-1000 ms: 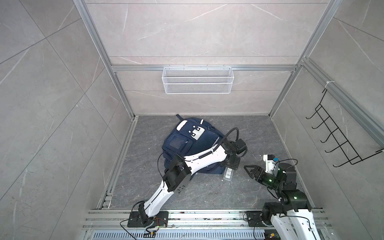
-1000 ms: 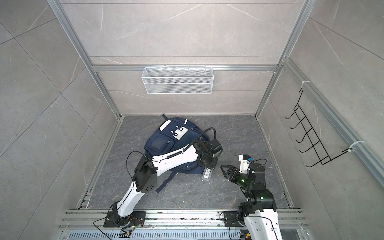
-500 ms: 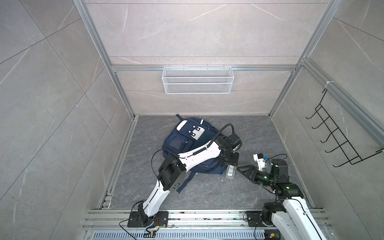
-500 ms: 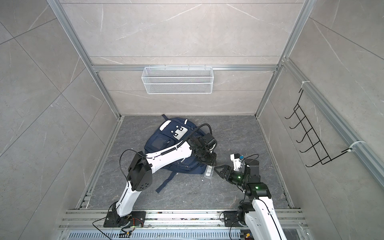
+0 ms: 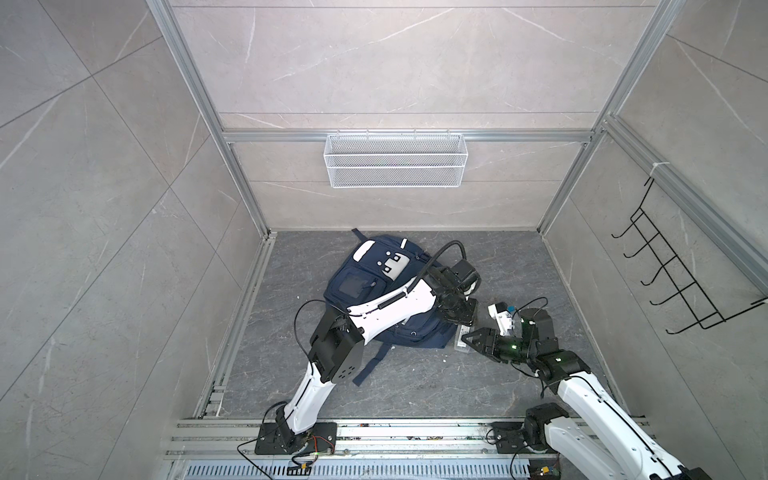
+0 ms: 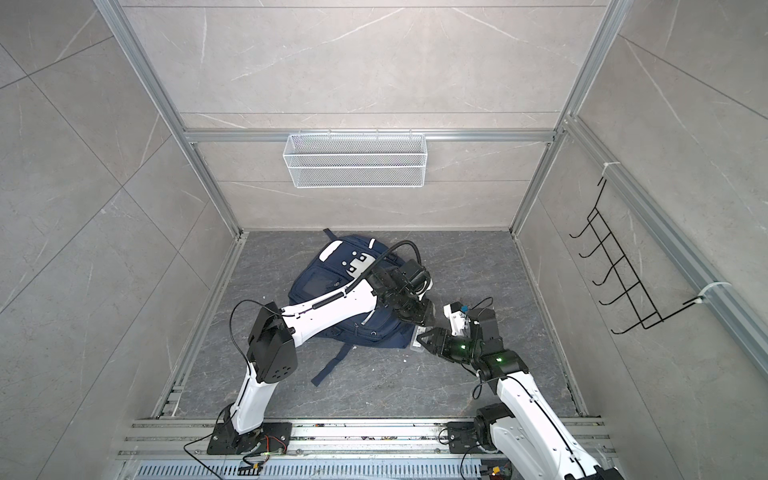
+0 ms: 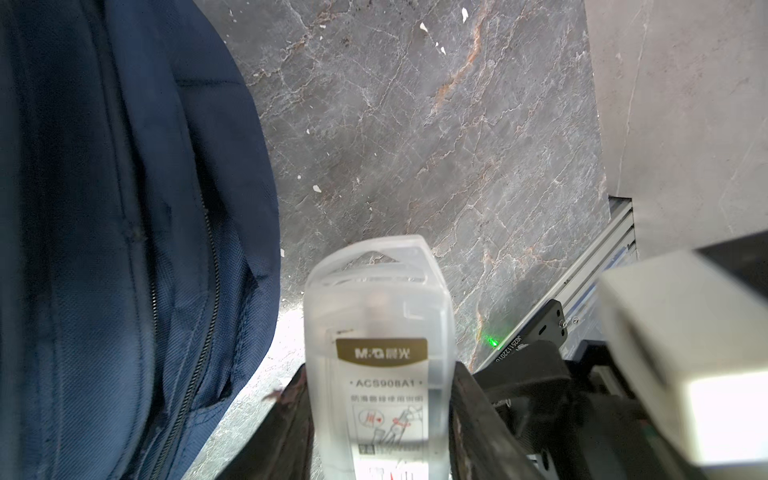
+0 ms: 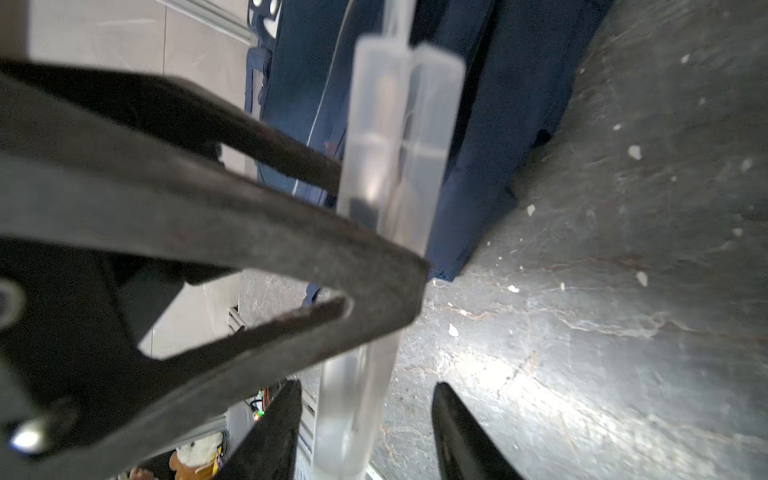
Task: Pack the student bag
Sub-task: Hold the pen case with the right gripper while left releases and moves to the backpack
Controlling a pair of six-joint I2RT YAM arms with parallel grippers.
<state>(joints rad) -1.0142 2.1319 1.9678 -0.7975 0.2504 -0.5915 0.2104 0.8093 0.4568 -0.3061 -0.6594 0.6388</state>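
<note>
The navy student bag point(image 5: 365, 286) point(image 6: 320, 286) lies flat on the grey floor, front pockets up; it also shows in the wrist views point(image 7: 104, 249) point(image 8: 478, 124). Off the bag's right edge, my left gripper point(image 5: 459, 320) point(image 6: 417, 318) point(image 7: 380, 374) is shut on a clear plastic stationery case point(image 5: 462, 338) point(image 7: 378, 332) point(image 8: 395, 145) with a printed label. My right gripper point(image 5: 469, 334) point(image 6: 422, 336) point(image 8: 368, 388) straddles the case's free end, open. One finger is close beside the case and the other stands well apart from it.
A white wire basket point(image 5: 395, 166) hangs on the back wall and a black hook rack point(image 5: 673, 282) on the right wall. A loose bag strap point(image 5: 370, 370) trails toward the front rail point(image 5: 374, 432). Small white flecks lie on the floor.
My right gripper has moved left to the case's end and its jaws have narrowed around it. The left arm has shifted a little with the case still held.
</note>
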